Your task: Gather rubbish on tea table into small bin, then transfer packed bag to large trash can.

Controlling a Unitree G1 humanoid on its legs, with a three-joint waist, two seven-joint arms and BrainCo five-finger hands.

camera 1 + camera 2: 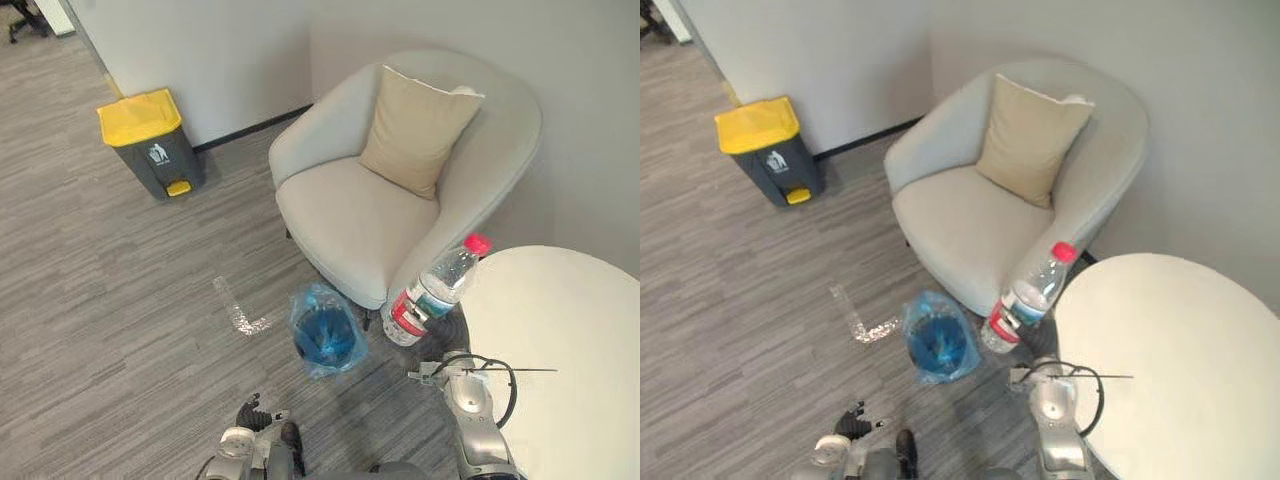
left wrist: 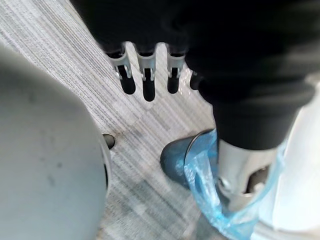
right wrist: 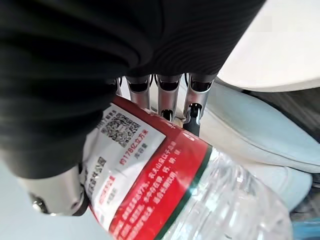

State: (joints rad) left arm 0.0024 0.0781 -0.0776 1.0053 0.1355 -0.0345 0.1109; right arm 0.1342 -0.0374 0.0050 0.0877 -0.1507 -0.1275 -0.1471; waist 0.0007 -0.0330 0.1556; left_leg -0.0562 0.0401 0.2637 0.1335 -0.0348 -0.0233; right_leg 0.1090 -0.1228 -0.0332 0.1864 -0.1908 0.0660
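Large trash can (image 1: 150,142), grey with a yellow lid, is standing far left against the wall. A tape mark (image 1: 238,312) is sitting on the floor between it and the small bin. Left robot hand (image 2: 148,65) is hanging low over the floor near the small bin, fingers straight and spread, holding nothing. Small bin (image 1: 325,338), lined with a blue bag, is standing on the floor just in front of the armchair (image 1: 345,225), which is carrying a beige cushion (image 1: 415,130). Right robot hand (image 3: 167,95) is gripping the clear plastic bottle (image 1: 437,288), fingers and thumb curling round its red-and-white label. Bottle is tilting, red cap up, in the air between the armchair and the edge of the white round tabletop (image 1: 565,345), to the right of the small bin.
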